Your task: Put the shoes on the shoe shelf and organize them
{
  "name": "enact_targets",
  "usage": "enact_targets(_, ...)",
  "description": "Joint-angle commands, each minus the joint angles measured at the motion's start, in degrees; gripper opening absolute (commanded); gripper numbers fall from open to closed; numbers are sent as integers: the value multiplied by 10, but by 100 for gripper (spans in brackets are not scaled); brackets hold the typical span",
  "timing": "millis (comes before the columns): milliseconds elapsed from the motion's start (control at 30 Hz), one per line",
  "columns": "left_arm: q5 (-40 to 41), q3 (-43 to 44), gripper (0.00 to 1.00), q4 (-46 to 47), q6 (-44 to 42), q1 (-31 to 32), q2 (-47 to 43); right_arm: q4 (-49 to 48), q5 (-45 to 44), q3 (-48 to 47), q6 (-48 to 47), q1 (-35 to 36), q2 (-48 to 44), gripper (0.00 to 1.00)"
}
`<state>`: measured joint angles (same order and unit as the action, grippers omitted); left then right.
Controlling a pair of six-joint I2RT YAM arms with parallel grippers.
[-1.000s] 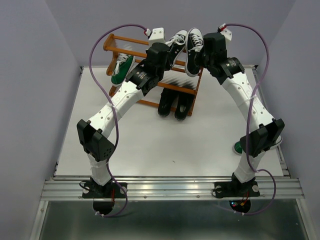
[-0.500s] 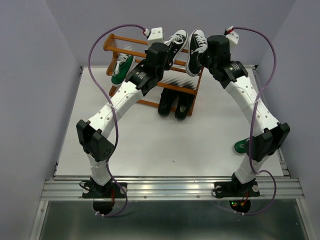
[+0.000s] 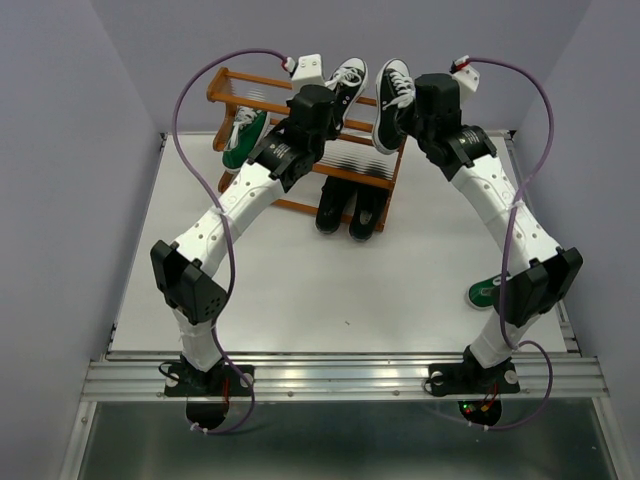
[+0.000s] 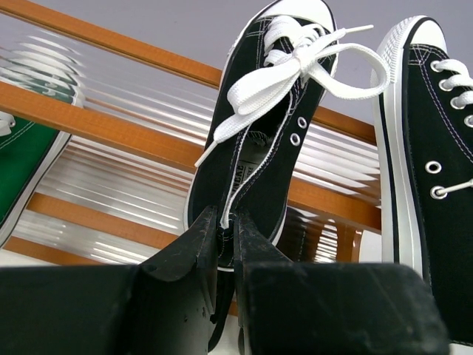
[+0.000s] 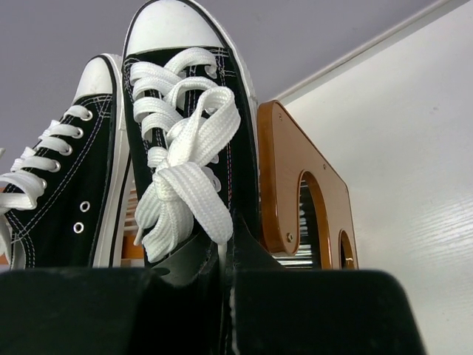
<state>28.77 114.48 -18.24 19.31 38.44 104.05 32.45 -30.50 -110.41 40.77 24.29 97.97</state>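
1. While both black sneakers are held over the top tier of the shoe shelf (image 3: 393, 185), the step in hand is seating this pair. One green sneaker (image 3: 243, 137) already lies at the left end of the tier below.
2. The left gripper (image 4: 227, 235) is clenched on the heel collar of the left black sneaker (image 4: 259, 140), whose toe points away toward the back rail.
3. The right gripper (image 5: 225, 259) pinches the right black sneaker (image 5: 188, 133) by its heel, just beside its twin and near the shelf's right end.
4. Next, I judge, both can be let go.
5. Another green shoe (image 3: 483, 292) lies at the worktop's right edge, not yet shelved.
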Motion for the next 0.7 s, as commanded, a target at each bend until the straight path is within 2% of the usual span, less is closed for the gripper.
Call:
enact_targets(0,16,-12,0,52,20,-8,-63,-34,4,-31,4,-4,9,1)
enact_targets(133,1,-30,0,55,33,-7,-70,-33,25,-50,4,-4,33,2)
enact_targets(167,-2,-36,0,55,37,-7,-71,-33,40,-53,3,-4,37,8)
enact_targets(233,-11,-43,0,55,42,-7,-75,-33,54,-59,3,-4,45,14)
enact_targets(367,-21,-54,0,57,47,-7,-81,-36,76,-60,0,-4,44,36)
enact_targets(433,-31,-49,0,56,42,-7,-79,-36,80,-60,-2,-4,40,41)
enact_targets(467,-35,-39,0,54,40,-7,-77,-36,83,-60,-2,-4,33,50)
enact_targets(567,-47,-22,0,43,32,-7,-67,-37,86,-60,-6,-4,15,64)
enact_targets(667,-53,2,0,27,28,-7,-56,-36,84,-57,-9,-4,-2,71)
